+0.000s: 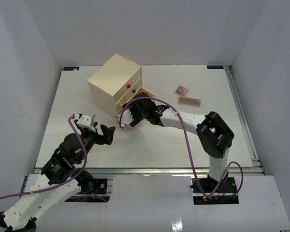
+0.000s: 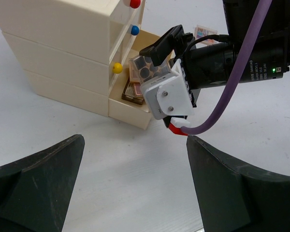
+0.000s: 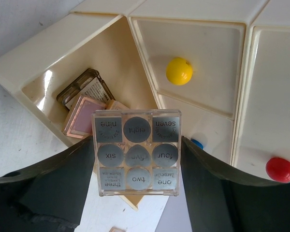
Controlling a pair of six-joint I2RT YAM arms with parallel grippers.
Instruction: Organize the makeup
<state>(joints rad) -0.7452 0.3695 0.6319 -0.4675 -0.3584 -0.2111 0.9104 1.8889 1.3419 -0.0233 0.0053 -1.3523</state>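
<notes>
My right gripper (image 1: 127, 117) is shut on a clear square palette (image 3: 137, 152) with nine silver pans. It holds the palette just above the open bottom drawer (image 3: 53, 53) of the cream chest (image 1: 113, 79). The left wrist view shows this palette (image 2: 147, 70) at the drawer mouth. A pink palette (image 3: 83, 117) and a brown palette (image 3: 84, 87) lie inside the drawer. Two more palettes, a small one (image 1: 181, 90) and a longer brown one (image 1: 189, 101), lie on the table right of the chest. My left gripper (image 1: 106, 135) is open and empty, well above the table in front of the chest.
The chest stands turned at an angle at the back middle, with red (image 1: 128, 86), blue (image 1: 134, 90) and yellow (image 3: 179, 71) knobs. The two upper drawers are closed. My right arm (image 1: 212, 133) stretches across the table middle, trailing a purple cable (image 1: 186, 140).
</notes>
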